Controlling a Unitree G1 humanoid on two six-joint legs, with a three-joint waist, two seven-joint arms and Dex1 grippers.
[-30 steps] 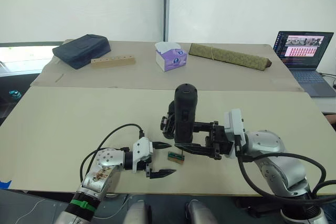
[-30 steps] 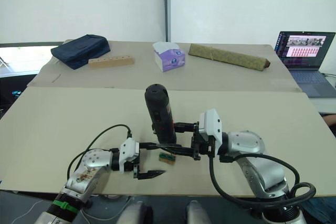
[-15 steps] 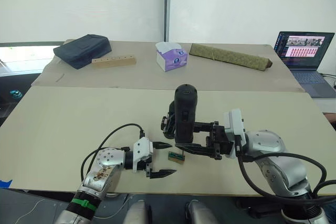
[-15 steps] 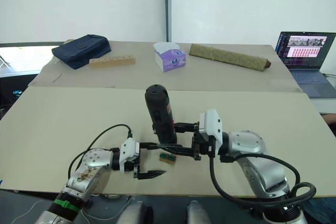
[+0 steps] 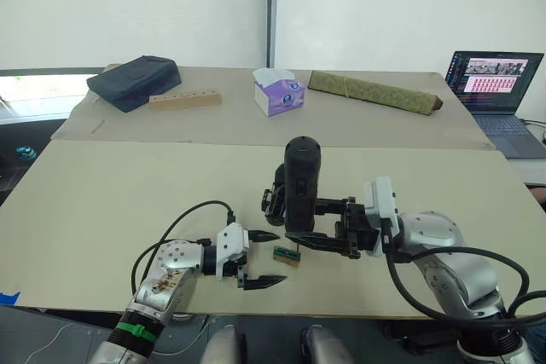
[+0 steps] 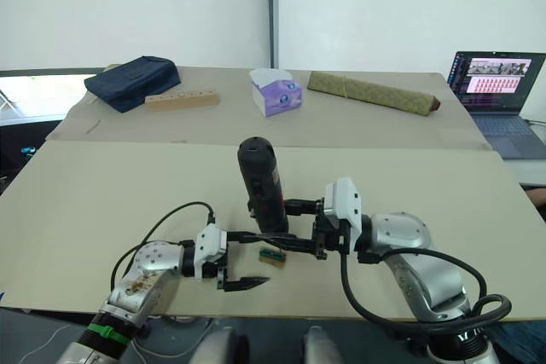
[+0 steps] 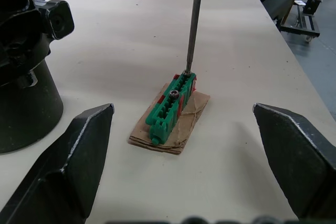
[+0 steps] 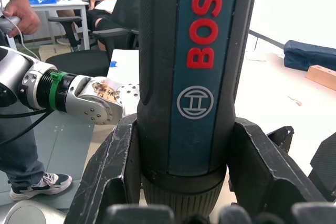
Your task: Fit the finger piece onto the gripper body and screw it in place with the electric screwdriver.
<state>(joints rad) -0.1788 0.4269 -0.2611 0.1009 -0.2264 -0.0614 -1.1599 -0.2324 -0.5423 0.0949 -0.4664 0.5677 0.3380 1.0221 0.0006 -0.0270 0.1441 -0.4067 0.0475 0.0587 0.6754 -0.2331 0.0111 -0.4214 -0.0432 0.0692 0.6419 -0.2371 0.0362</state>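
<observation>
My right gripper (image 5: 305, 223) is shut on the electric screwdriver (image 5: 300, 183), a dark cylinder with a red label, held upright over the near table. Its thin metal bit (image 7: 195, 19) points down and touches the top of a small green block (image 7: 170, 111) lying on brown card. Just behind the screwdriver stands the gripper body (image 5: 273, 199), whose round black base (image 7: 21, 93) is beside the block in the left wrist view. My left gripper (image 5: 271, 257) is open and low on the table, one finger (image 7: 79, 150) on either side of the green block without touching it. The finger piece is out of view.
On the far table lie a dark blue bag (image 5: 132, 81), a wooden block with holes (image 5: 184, 101), a tissue box (image 5: 278, 91) and an olive rolled mat (image 5: 374, 91). An open laptop (image 5: 495, 87) sits far right. A person's hand (image 8: 20, 15) and office chairs are beyond the table.
</observation>
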